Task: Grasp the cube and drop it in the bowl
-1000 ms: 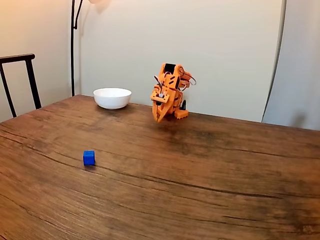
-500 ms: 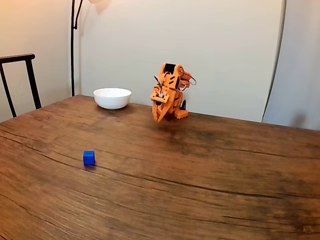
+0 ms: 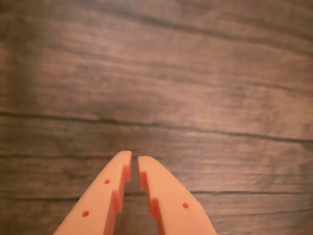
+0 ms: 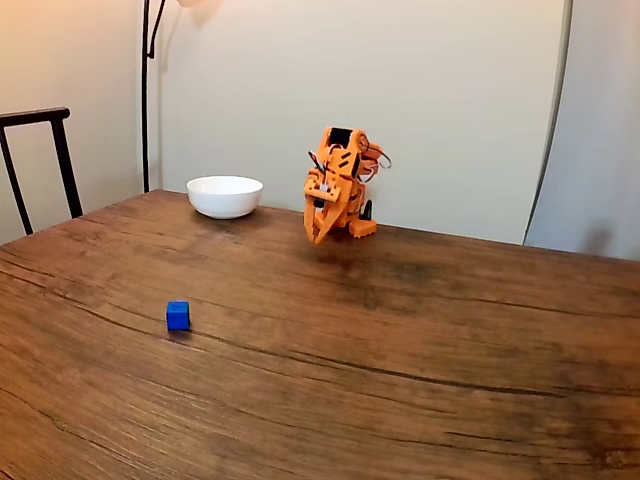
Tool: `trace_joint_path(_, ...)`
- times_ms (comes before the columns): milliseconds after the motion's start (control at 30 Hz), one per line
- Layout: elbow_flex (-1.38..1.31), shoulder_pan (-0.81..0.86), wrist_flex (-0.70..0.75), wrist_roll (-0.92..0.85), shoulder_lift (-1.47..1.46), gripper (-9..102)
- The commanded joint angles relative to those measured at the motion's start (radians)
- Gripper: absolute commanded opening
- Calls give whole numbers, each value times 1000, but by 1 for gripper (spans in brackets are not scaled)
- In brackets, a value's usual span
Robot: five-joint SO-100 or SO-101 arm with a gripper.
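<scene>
Folding at the far edge of the brown wood-grain table (image 4: 420,340), the orange two-finger gripper (image 4: 318,238) hangs tip-down just above the boards, its 2 fingers (image 3: 105,196) drawn close with only a thin slit between them and nothing held. Compared with 0.5 s ago, the wrist has turned slightly about its own axis in the fixed view, while the arm's base and the tip's place over the table look the same (a small stir, likely the first of the reach). That suggests the approach is only beginning and the grasp is not yet started.

The tiny bright-blue cube (image 4: 178,315) sits flat on the table, well apart from the gripper, nearer the camera and to the left in the fixed view. The wrist view takes in bare planks beneath the fingertips. The plain round white glossy bowl (image 4: 225,195) stands near the far edge, to the left of the arm, apart from both cube and gripper. The jaws will probably need to spread before closing on the cube.
</scene>
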Motion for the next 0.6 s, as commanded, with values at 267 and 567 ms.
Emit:
trace_joint_path(267, -232, 98, -166, 0, 6, 0)
trace_joint_path(567, -350, 117, -225, -97, 2, 0)
